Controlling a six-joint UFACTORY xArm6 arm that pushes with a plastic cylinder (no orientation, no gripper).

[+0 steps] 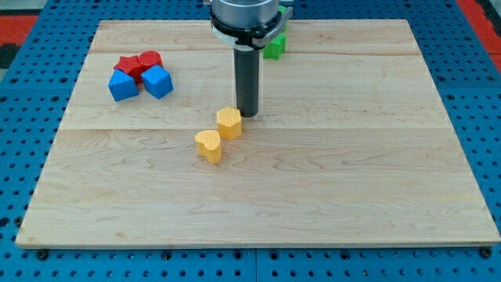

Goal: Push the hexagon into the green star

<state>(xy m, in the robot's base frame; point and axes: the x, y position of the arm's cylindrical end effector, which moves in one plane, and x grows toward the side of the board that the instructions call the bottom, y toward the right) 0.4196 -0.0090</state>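
Note:
A yellow hexagon block (228,123) lies near the middle of the wooden board. My tip (247,115) rests just to the hexagon's right and slightly above it in the view, close to touching it. A green star block (274,45) sits near the view's top, partly hidden behind the arm's body. A yellow heart block (209,146) lies against the hexagon's lower left.
Two blue blocks (123,85) (157,81) and red blocks (139,63) cluster at the view's upper left. The wooden board (352,172) lies on a blue perforated base. The arm's body (245,16) hangs over the view's top centre.

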